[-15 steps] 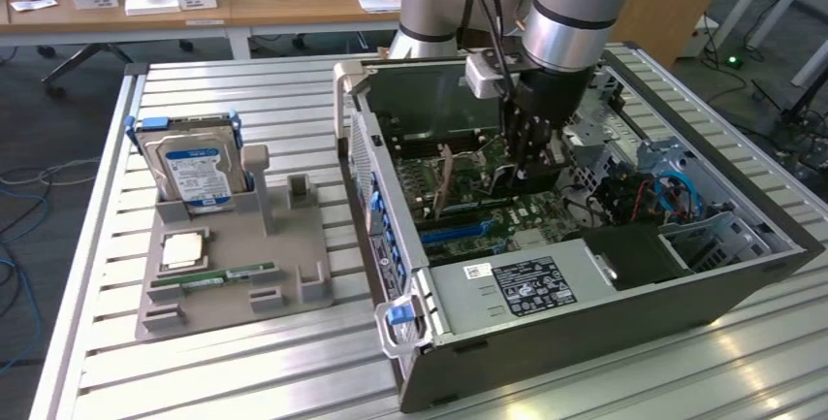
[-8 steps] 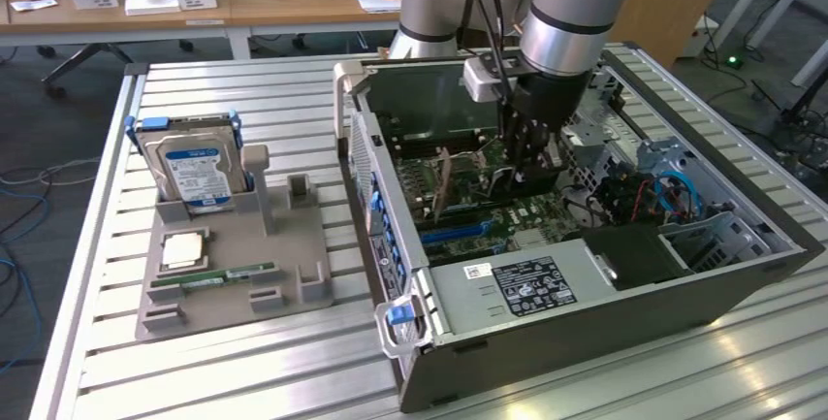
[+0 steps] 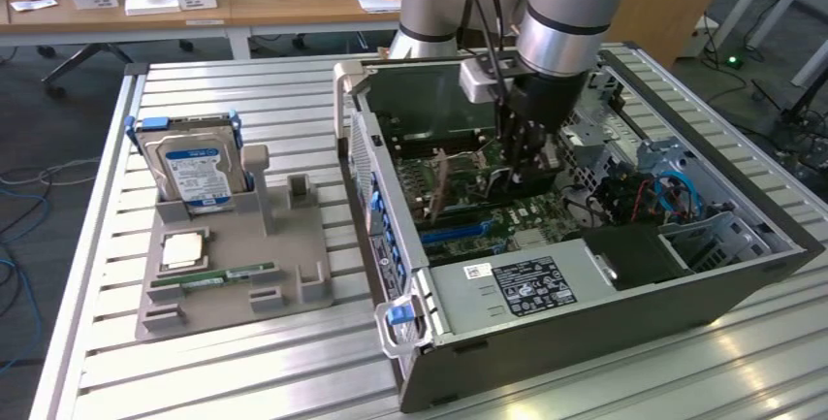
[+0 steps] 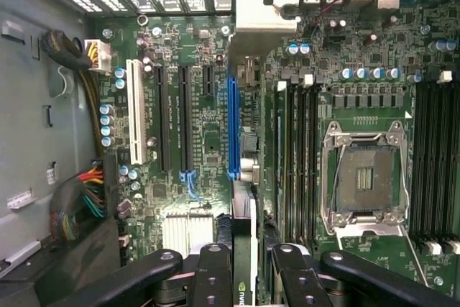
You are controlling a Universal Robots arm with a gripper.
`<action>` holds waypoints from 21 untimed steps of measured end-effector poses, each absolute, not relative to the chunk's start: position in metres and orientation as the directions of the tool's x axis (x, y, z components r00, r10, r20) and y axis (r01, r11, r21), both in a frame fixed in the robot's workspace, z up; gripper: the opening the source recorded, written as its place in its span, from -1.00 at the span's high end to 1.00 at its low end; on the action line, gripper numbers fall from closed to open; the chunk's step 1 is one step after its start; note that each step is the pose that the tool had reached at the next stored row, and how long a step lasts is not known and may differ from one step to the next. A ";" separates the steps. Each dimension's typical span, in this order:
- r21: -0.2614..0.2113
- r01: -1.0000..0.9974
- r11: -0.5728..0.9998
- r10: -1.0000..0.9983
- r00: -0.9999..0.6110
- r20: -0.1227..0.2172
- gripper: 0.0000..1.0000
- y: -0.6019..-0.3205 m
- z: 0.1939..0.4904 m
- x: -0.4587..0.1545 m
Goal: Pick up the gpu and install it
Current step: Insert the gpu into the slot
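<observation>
Gripper (image 4: 250,257) is seen pinching the gpu (image 4: 243,246). The card is clamped edge-on between the two inner fingers (image 4: 213,271), and a green mark is visible on it near them. The card is held upright inside the open PC case (image 3: 583,342), just beside the one blue expansion slot (image 4: 232,127) and parallel to it. Whether it is seated cannot be told.

One finned heatsink (image 4: 188,234) is noted close to the fingers. To one side of the blue slot are counted two long black slots (image 4: 164,116), one short black slot (image 4: 208,80) and one white slot (image 4: 136,113). Two wire bundles (image 4: 79,199) are routed along the case wall past them. To the other side, one CPU socket (image 4: 365,181) is flanked by two banks of black memory slots (image 4: 296,149). A pale metal tab (image 4: 264,12) is seen at the far end of the card's line, against the vented rear wall.

In the exterior view:
- One labelled power supply (image 3: 530,284) and one blue latch (image 3: 398,318) are nearest.
- A grey parts tray (image 3: 298,294) is set on the slatted table (image 3: 259,371) to the exterior view's left, well apart from the case.
- The tray carries one upright hard drive (image 3: 194,168), one CPU chip (image 3: 181,250) and one green memory stick (image 3: 213,276).
- Blue cables (image 3: 673,197) are seen at the case's far side.
- Wooden desks (image 3: 259,8) are seen beyond.
</observation>
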State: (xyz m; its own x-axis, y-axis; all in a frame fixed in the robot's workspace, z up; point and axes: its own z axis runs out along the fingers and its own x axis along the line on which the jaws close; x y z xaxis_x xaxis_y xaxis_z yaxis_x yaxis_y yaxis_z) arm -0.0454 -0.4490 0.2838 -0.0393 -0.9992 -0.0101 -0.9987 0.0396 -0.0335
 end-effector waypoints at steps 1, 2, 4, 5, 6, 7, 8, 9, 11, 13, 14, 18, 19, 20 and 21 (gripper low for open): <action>-0.033 -0.999 0.040 -0.999 -0.039 -0.010 0.47 -0.449 0.284 -0.046; -0.034 -0.999 0.040 -0.999 -0.039 -0.010 0.47 -0.449 0.284 -0.047; -0.033 -0.999 0.040 -0.999 -0.039 -0.010 0.47 -0.450 0.284 -0.049; -0.033 -0.999 0.040 -0.999 -0.039 -0.010 0.47 -0.450 0.284 -0.050; -0.033 -0.999 0.040 -0.999 -0.039 -0.010 0.47 -0.451 0.284 -0.050; -0.034 -0.999 0.040 -0.999 -0.039 -0.010 0.47 -0.451 0.284 -0.051; -0.033 -0.999 0.040 -0.999 -0.039 -0.010 0.47 -0.451 0.284 -0.051; -0.033 -0.999 0.040 -0.999 -0.039 -0.010 0.47 -0.451 0.283 -0.051; -0.033 -0.999 0.039 -0.999 -0.039 -0.010 0.47 -0.451 0.283 -0.052; -0.033 -0.999 0.040 -0.999 -0.039 -0.010 0.47 -0.451 0.283 -0.052; -0.033 -0.999 0.040 -0.999 -0.039 -0.010 0.47 -0.451 0.283 -0.052; -0.033 -0.999 0.040 -0.999 -0.039 -0.010 0.47 -0.451 0.283 -0.052; -0.034 -0.999 0.040 -0.999 -0.040 -0.010 0.47 -0.451 0.283 -0.053; -0.034 -0.999 0.040 -0.999 -0.039 -0.010 0.47 -0.451 0.283 -0.053; -0.034 -0.999 0.040 -0.999 -0.039 -0.010 0.47 -0.451 0.283 -0.054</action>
State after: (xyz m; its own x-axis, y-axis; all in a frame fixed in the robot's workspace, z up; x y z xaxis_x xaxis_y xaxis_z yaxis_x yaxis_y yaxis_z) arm -0.0539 -0.4513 0.2830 -0.0393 -0.9992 -0.0099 -0.9987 0.0396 -0.0336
